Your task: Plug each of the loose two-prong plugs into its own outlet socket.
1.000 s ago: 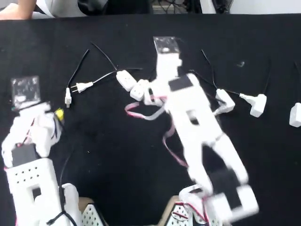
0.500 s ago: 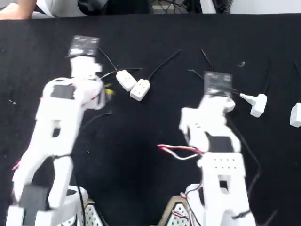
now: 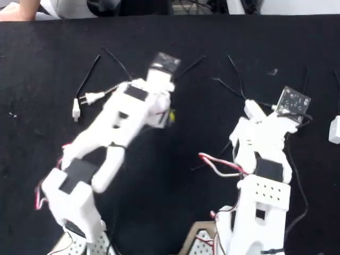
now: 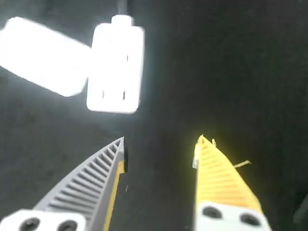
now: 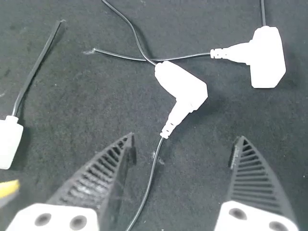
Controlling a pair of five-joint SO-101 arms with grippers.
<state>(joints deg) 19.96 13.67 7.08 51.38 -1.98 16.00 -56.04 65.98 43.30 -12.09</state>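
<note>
Looks like two plugs are plugged in already. The other small white two-prong plugs (image 3: 94, 98) lie loose on the black tabletop (image 3: 159, 202), apart from the white rectangular outlet socket (image 4: 115, 67) just ahead of the left gripper (image 4: 160, 140). The right gripper (image 5: 184, 139) hangs over a white angled connector (image 5: 183, 91). The right gripper gapes wide, the left is part open, both empty.
</note>
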